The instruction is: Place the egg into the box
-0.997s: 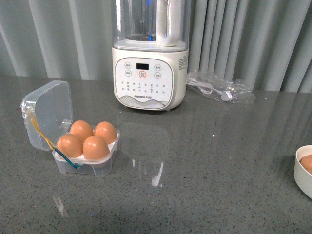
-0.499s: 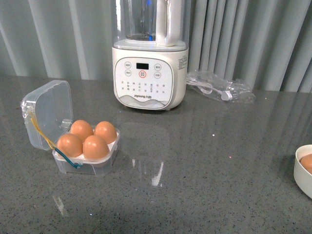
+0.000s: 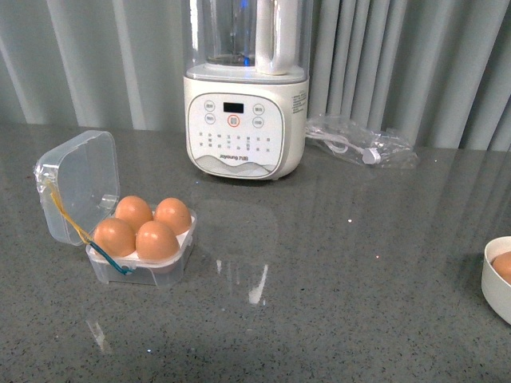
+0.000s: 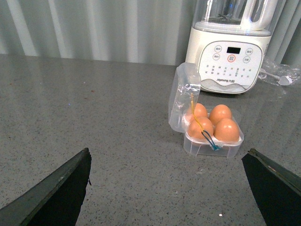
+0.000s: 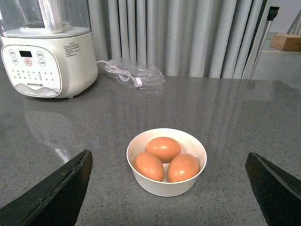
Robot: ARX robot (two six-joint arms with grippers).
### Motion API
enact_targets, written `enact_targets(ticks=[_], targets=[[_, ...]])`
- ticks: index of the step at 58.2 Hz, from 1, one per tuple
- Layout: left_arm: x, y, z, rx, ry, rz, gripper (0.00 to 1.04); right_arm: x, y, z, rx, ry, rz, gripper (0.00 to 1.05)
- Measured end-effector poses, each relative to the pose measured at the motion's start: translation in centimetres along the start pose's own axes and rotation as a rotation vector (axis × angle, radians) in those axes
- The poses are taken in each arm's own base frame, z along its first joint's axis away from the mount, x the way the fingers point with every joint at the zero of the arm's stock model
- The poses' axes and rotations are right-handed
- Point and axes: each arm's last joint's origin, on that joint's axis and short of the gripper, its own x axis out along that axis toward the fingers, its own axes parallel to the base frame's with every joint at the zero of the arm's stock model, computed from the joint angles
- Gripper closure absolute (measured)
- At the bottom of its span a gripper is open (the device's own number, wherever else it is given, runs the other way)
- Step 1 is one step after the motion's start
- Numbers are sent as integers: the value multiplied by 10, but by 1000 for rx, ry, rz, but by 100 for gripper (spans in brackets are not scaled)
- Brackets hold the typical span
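Observation:
The clear plastic box (image 3: 172,267) stands open at the table's left, its lid (image 3: 76,187) tilted back with yellow and blue bands across it. Brown eggs (image 3: 157,239) fill all the holes of its white tray. It also shows in the left wrist view (image 4: 214,147). My left gripper (image 4: 168,151) is open and empty, low over the table short of the box. My right gripper (image 5: 169,154) is open and empty, with a white bowl (image 5: 164,186) holding three brown eggs (image 5: 163,148) between its spread fingers. Neither gripper shows in the front view.
A white blender (image 3: 243,120) stands at the back centre, before a grey curtain. A clear plastic bag with a cable (image 3: 359,144) lies to its right. The bowl's rim (image 3: 493,279) shows at the front view's right edge.

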Motion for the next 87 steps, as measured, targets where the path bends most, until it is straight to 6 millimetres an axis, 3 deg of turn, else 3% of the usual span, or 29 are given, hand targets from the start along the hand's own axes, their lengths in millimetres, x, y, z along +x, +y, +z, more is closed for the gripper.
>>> enact_targets(ticks=[30, 36, 42, 55, 66, 71, 77, 87], targets=[[0, 0, 0, 0, 1, 1, 7, 0, 0, 0, 1, 0, 0, 7], [1, -1, -6, -55, 263, 155, 7, 0, 0, 0, 2, 0, 0, 7], [2, -2, -11, -68, 367, 205, 7, 0, 0, 0, 2, 0, 0, 7], [13, -8, 13, -118, 247, 128, 7, 0, 0, 0, 2, 0, 0, 7], [56, -6, 22, -99, 183, 27, 7, 0, 0, 0, 2, 0, 0, 7], [87, -1, 30, -73, 143, 24, 7, 0, 0, 0, 2, 0, 0, 7], [138, 10, 32, -18, 157, 58, 7, 0, 0, 0, 2, 0, 0, 7], [187, 24, 27, 49, 237, 90, 7, 0, 0, 0, 2, 0, 0, 7]])
